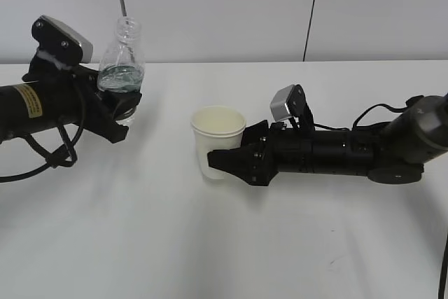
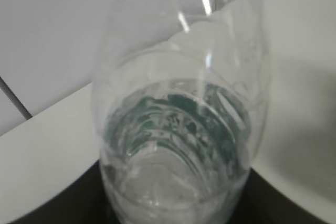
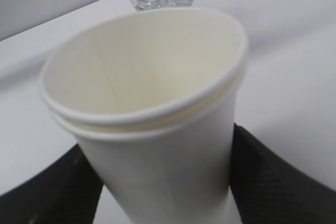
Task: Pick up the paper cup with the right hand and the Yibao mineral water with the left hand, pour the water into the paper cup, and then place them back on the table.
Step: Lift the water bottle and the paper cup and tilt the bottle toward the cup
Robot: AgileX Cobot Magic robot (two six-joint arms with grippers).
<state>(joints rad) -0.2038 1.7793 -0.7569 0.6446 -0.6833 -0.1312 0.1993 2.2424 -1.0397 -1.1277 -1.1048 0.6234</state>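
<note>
Now 1 paper cup (image 1: 218, 134), 1 Yibao mineral water (image 1: 122, 61), 2 arms.

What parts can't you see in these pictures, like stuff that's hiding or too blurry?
1. Paper cup base: in the exterior view the right gripper partly covers it; the right wrist view cuts it off at the bottom edge.
2. Yibao mineral water lower body: hidden by the left gripper in the exterior view.
3. Label lettering: blurred in the left wrist view, cropped in the right wrist view.
</note>
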